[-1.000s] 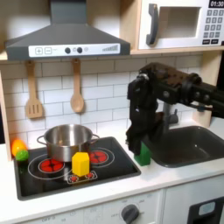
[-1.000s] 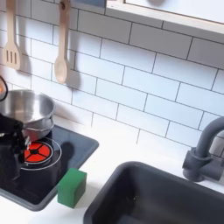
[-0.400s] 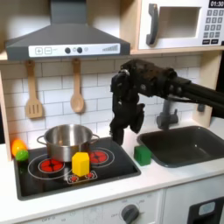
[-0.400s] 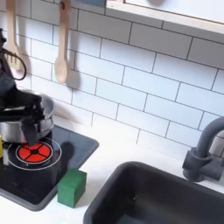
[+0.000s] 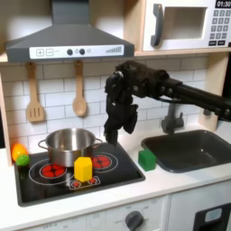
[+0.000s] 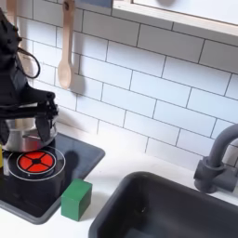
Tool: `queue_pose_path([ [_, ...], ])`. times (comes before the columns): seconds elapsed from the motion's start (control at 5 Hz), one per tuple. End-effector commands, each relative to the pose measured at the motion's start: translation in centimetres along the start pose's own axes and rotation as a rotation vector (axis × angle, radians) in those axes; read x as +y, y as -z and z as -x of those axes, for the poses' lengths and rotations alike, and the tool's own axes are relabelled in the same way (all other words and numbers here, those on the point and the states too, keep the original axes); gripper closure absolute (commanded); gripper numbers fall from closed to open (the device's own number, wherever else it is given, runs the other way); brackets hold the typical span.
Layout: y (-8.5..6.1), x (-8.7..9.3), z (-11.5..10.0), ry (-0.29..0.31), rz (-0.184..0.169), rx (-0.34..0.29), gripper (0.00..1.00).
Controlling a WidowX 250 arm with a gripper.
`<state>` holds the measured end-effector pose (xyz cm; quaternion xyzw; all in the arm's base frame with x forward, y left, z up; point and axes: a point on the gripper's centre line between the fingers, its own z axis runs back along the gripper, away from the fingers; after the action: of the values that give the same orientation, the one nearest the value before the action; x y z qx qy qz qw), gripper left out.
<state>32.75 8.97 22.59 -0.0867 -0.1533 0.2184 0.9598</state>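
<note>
The gripper (image 5: 112, 135) is hanging at mid-frame in the first exterior view, above the right burner (image 5: 102, 161) and just right of the silver pot (image 5: 69, 144). Fingers are pointing down, but whether they're parted or closed I cannot tell; nothing is showing between them. The yellow block (image 5: 83, 169) is sitting lower left, the green block (image 5: 147, 159) lower right. Doing this well means descending straight, clearing the pot rim.

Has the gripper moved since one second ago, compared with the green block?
Yes. The gripper left the green block and went toward the first exterior view's left, above the stove.
</note>
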Motion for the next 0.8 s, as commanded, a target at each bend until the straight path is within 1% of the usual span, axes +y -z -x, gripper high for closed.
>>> queue_pose_path([
  [0.0, 1.1, -0.2, -1.8, -0.003, 0.005, -0.013, 0.00],
  [0.2, 1.5, 0.1, -2.7, 0.000, 0.004, -0.011, 0.00],
  [0.4, 1.9, 0.1, -3.4, 0.009, -0.006, -0.012, 0.00],
  [0.6, 2.1, 0.0, -3.9, 0.038, -0.003, -0.013, 0.00],
])
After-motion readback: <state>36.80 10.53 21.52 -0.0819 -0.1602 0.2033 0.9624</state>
